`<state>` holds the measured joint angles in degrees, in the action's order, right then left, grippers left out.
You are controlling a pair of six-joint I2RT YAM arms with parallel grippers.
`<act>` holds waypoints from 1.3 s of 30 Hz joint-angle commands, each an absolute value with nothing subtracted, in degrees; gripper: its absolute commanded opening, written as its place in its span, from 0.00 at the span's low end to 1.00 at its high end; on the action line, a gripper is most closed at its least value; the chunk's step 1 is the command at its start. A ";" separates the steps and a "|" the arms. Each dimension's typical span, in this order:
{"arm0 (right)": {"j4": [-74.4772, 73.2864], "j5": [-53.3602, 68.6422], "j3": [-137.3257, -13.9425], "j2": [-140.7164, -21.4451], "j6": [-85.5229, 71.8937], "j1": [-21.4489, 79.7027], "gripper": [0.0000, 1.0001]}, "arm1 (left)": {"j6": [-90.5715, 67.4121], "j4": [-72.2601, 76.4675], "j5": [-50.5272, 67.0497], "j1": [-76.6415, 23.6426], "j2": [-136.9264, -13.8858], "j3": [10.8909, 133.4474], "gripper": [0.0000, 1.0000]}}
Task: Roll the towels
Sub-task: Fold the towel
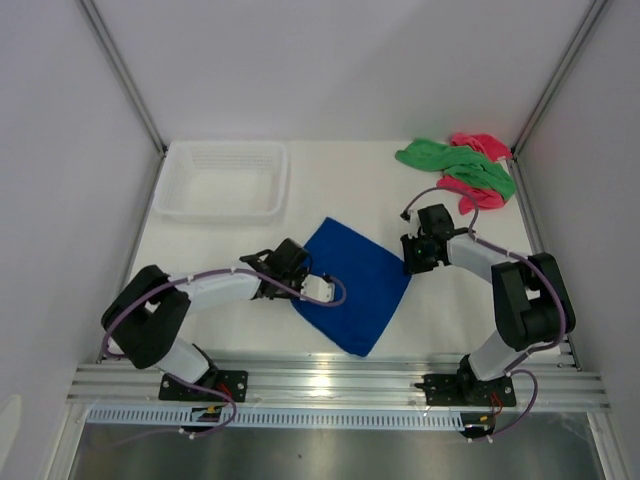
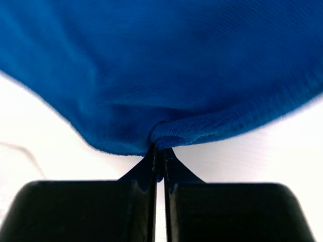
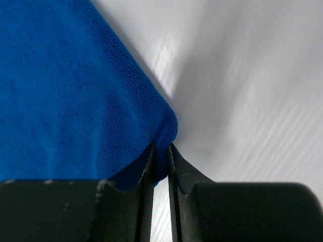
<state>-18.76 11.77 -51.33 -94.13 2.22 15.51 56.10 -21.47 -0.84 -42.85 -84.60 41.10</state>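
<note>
Blue towel (image 1: 355, 282) is lying spread flat as a diamond on the white table (image 1: 250, 335), roughly midway between the two arms, with one corner pointing at the near edge.

Left gripper (image 2: 159, 155) is pinching the towel's left edge. Its jaws are pressing together with a small fold of blue cloth bunching right at the tips. The rest of the towel is fanning out beyond the fingers.

Right gripper (image 3: 161, 151) is clamping the towel's right corner. The jaws are sitting nearly together, and the rounded corner of the cloth is tucking in between them.

Green towel (image 1: 460, 165) and pink towel (image 1: 478, 192) are lying crumpled together at the far right corner of the table, touching and partly overlapping, well apart from the blue one.

White basket (image 1: 215, 212) is sitting at the far left, near the wall.
</note>
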 commanded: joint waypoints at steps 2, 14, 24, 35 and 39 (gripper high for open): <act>-26.62 7.91 -47.91 -88.25 -8.67 15.56 0.17 | 60.38 -13.20 -4.30 -38.68 -89.29 49.72 0.01; -26.28 7.30 -36.84 -81.05 -34.43 28.64 0.23 | 64.16 -3.08 -7.29 -35.51 -102.12 58.63 0.24; -29.00 6.94 -32.08 -68.12 -43.33 34.63 0.40 | 65.30 -3.24 -10.28 -34.37 -95.20 56.25 0.59; -34.54 4.48 -37.78 -63.72 -36.66 31.03 0.48 | 55.66 -18.25 -13.37 -33.57 -86.66 60.81 0.64; -34.54 4.31 -39.64 -63.72 -33.32 29.27 0.47 | 46.86 -31.71 -4.15 -34.71 -84.82 62.24 0.57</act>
<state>-33.65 6.00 -36.67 -64.36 -36.62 29.95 55.35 -19.66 -10.46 -34.04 -88.07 60.88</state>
